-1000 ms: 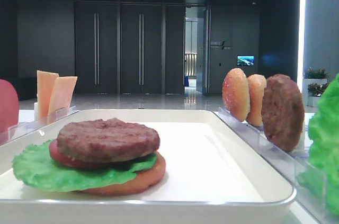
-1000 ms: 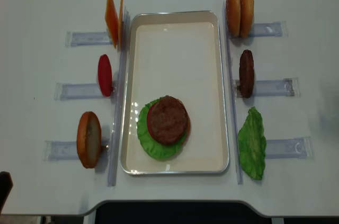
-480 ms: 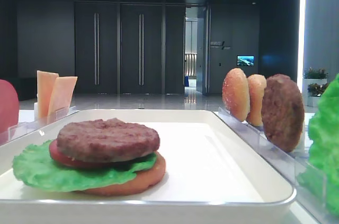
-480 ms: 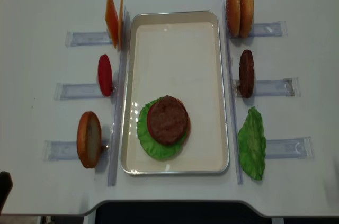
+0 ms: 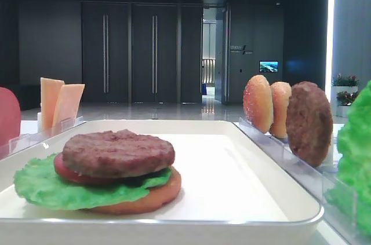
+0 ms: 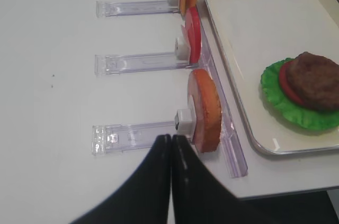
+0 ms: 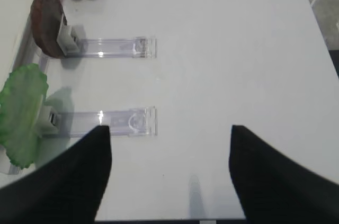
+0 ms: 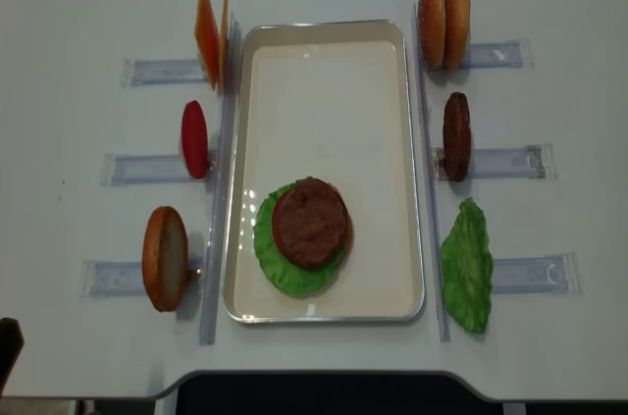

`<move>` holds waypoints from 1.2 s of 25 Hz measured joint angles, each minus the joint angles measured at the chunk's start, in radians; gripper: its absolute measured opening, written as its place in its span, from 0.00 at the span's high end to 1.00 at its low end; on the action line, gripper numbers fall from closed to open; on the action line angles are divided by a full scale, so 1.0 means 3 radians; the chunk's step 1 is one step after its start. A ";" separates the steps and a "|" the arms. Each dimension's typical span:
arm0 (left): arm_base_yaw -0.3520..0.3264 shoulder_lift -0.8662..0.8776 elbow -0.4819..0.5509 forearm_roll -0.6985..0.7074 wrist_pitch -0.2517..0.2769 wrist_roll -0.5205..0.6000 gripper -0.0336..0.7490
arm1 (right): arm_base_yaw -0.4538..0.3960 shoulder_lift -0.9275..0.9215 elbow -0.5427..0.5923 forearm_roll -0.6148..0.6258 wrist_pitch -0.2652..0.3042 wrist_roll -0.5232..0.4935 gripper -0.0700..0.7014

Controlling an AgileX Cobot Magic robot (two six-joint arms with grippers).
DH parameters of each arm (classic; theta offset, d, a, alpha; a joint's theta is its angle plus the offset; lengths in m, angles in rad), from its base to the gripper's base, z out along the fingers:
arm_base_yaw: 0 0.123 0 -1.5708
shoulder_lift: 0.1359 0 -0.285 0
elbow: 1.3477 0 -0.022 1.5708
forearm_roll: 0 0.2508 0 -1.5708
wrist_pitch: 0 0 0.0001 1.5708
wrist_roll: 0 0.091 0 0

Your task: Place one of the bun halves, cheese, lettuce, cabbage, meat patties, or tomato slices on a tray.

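Note:
The white tray point(image 8: 324, 62) holds a stack near its front: bun half, lettuce point(image 8: 267, 256), tomato slice and meat patty point(image 8: 310, 221) on top. In the left racks stand cheese point(image 8: 209, 34), a tomato slice point(image 8: 194, 138) and a bun half point(image 6: 206, 110). The right racks carry two bun halves point(image 8: 444, 21), a patty point(image 7: 46, 23) and lettuce point(image 7: 21, 110). My left gripper point(image 6: 170, 138) is shut and empty, just short of the left bun half's rack. Over bare table right of the lettuce rack, my right gripper point(image 7: 169, 128) is open and empty. Cabbage is out of view.
Clear plastic racks point(image 8: 157, 72) run out from both long sides of the tray. The table's front edge point(image 8: 324, 376) lies close below the tray. A dark piece of the left arm point(image 8: 8, 341) shows at the lower left corner.

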 joint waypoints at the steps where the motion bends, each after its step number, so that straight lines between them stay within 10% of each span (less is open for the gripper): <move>1: 0.0000 0.0000 0.0000 0.0000 0.0000 0.0000 0.96 | 0.0000 -0.0098 0.0048 0.0000 -0.0033 0.0000 0.32; 30: 0.0000 0.0000 0.0000 0.0000 0.0000 0.0000 0.96 | 0.0000 -0.0458 0.0266 0.0000 -0.0225 -0.0005 0.32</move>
